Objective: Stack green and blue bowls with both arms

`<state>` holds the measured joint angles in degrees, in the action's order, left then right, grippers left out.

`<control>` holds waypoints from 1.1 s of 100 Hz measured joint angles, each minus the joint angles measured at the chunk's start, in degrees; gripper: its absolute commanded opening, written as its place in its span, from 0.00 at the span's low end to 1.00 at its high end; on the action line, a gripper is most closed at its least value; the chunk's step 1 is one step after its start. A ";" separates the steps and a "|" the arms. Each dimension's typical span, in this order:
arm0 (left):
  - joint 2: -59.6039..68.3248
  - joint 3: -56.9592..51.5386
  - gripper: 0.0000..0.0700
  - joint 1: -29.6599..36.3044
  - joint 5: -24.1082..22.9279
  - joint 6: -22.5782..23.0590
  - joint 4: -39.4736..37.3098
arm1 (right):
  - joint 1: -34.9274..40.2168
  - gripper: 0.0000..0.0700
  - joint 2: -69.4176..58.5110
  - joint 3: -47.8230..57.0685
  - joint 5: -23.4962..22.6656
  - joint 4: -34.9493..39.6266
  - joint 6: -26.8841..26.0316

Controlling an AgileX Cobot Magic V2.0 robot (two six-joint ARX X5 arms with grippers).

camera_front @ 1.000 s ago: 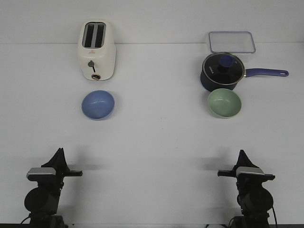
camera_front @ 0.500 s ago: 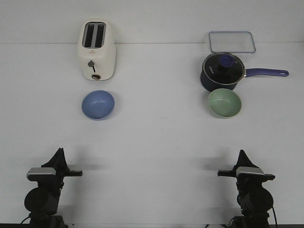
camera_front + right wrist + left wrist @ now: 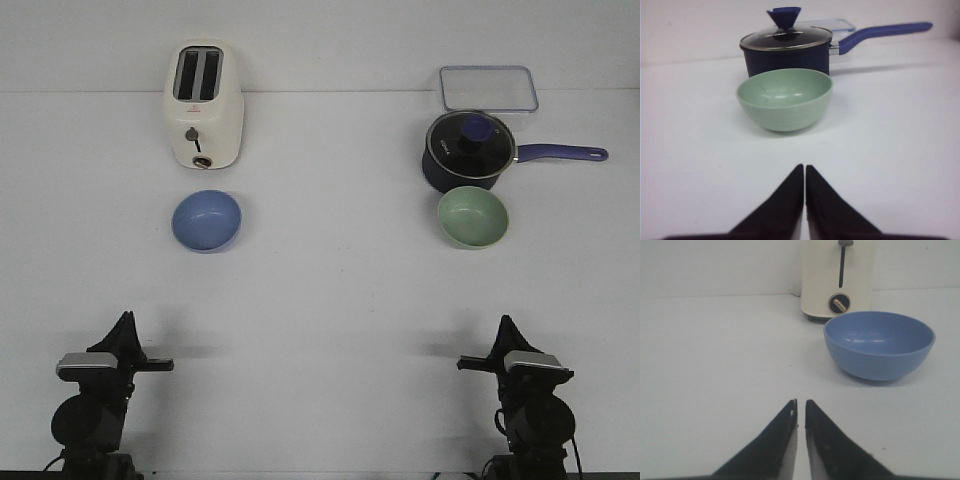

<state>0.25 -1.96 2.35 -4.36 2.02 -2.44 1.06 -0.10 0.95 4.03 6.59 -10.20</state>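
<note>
The blue bowl (image 3: pixel 206 221) sits upright on the white table at the left, just in front of the toaster; it also shows in the left wrist view (image 3: pixel 879 344). The green bowl (image 3: pixel 472 217) sits upright at the right, touching or nearly touching the front of the saucepan; it also shows in the right wrist view (image 3: pixel 785 99). My left gripper (image 3: pixel 125 318) (image 3: pixel 800 402) is shut and empty, well short of the blue bowl. My right gripper (image 3: pixel 505 322) (image 3: pixel 804 167) is shut and empty, well short of the green bowl.
A cream toaster (image 3: pixel 203 105) stands behind the blue bowl. A dark blue saucepan with a glass lid (image 3: pixel 470 149) stands behind the green bowl, its handle pointing right. A clear lidded container (image 3: pixel 488 87) lies at the back right.
The right gripper has shifted very slightly; the bowls and the left arm have not moved.
</note>
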 measured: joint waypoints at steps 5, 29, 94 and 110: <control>0.00 0.00 0.02 0.00 0.00 0.00 0.00 | 0.00 0.01 0.00 0.00 0.00 -0.04 -1.97; 0.00 0.00 0.02 0.00 0.00 0.00 0.00 | 0.02 0.01 -2.01 4.94 0.74 -1.31 -10.73; 0.02 0.00 0.02 0.00 0.00 0.00 0.00 | -4.76 0.58 -69.13 58.88 -3.08 18.73 -6.60; 0.02 0.00 0.02 0.00 0.00 0.00 0.00 | -7.10 0.58 -82.82 65.29 -8.68 20.50 -6.51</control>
<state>0.27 -1.96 2.35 -4.36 2.02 -2.44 -6.04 -82.91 66.24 -4.64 27.09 -16.71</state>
